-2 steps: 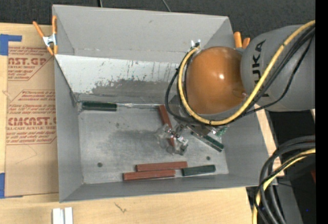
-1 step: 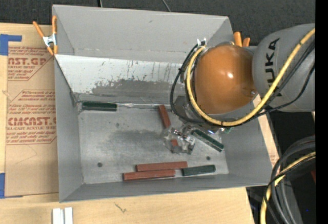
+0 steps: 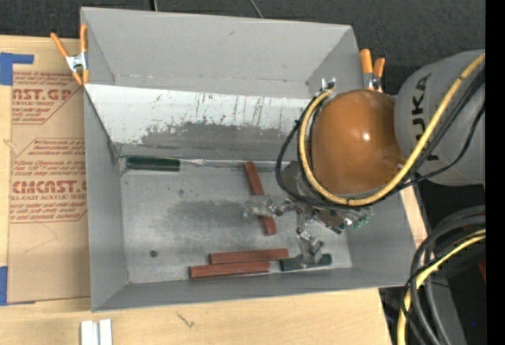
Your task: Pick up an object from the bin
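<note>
Gripper low at right end of bin, open or closed I cannot tell; dark green piece just beside it; short red-brown stick near; approach step, I judge; next move calls for centring over one; green strip well apart by far wall.

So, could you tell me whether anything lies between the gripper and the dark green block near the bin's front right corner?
Nothing visible does. The gripper hangs over the dark green block; the two long brown sticks lie beside it, not over it.

Arm in from right — wrist (orange-capped), angled downward
</note>
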`<state>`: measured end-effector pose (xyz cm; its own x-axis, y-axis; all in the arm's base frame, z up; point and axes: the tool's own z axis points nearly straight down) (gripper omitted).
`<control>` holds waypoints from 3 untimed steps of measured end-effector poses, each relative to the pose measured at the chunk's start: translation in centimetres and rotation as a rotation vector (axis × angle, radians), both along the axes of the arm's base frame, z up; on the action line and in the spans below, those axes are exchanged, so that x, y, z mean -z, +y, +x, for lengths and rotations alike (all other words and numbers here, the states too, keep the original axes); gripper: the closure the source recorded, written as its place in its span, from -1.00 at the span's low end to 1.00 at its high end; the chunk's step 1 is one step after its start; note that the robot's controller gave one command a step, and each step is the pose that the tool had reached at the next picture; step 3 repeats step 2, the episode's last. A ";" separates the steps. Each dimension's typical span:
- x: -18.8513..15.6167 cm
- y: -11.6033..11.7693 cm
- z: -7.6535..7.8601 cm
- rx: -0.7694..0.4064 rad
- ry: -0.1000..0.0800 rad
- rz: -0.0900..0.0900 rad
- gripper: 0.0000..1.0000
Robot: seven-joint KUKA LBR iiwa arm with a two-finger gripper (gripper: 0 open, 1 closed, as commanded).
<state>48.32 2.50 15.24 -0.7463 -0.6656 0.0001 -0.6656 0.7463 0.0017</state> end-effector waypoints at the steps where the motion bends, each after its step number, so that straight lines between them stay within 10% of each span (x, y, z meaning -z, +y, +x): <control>1: 0.0 0.0 0.0 0.000 -0.001 0.001 -1.00; 2: 8.2 -0.9 0.9 0.046 0.000 -0.001 1.00; 3: 8.2 -0.9 0.9 0.046 0.000 -0.001 1.00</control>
